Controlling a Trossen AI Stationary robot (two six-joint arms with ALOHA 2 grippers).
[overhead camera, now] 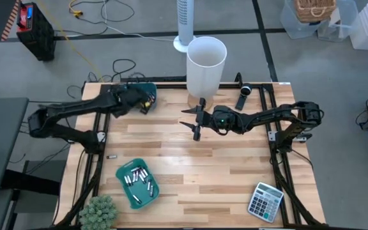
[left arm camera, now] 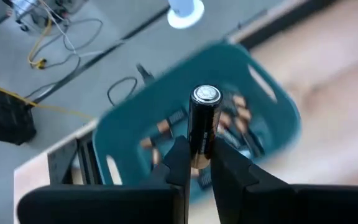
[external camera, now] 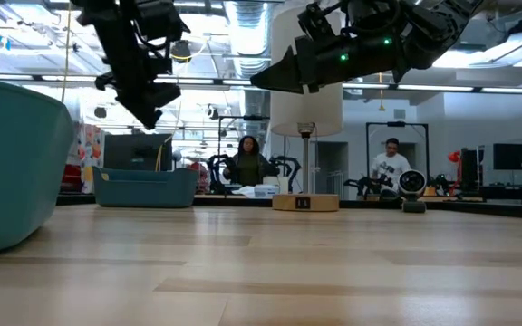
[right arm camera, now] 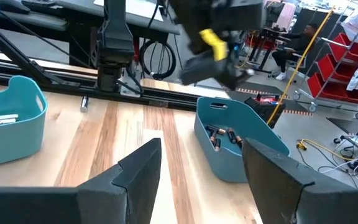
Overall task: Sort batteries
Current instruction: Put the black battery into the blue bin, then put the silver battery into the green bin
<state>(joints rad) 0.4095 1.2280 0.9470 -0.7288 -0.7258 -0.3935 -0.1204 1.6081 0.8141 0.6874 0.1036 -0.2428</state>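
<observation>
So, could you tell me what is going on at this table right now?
The left gripper is shut on a dark battery, holding it above the far teal bin, which already has several cells in it. The right gripper hangs open over the middle of the table, holding nothing. More batteries lie in the near teal bin, and one lies loose beside it.

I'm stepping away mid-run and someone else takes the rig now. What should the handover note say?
Left gripper: shut on a dark battery, held above the far teal bin at the table's back left.
Right gripper: open, holding nothing, hanging over the table's middle.
Done: some copper-ended batteries already lie in the far bin; silvery ones sit in the near teal bin at the front left.
Left: drop the held battery, then pick up the loose battery lying on the table by the left edge.
</observation>
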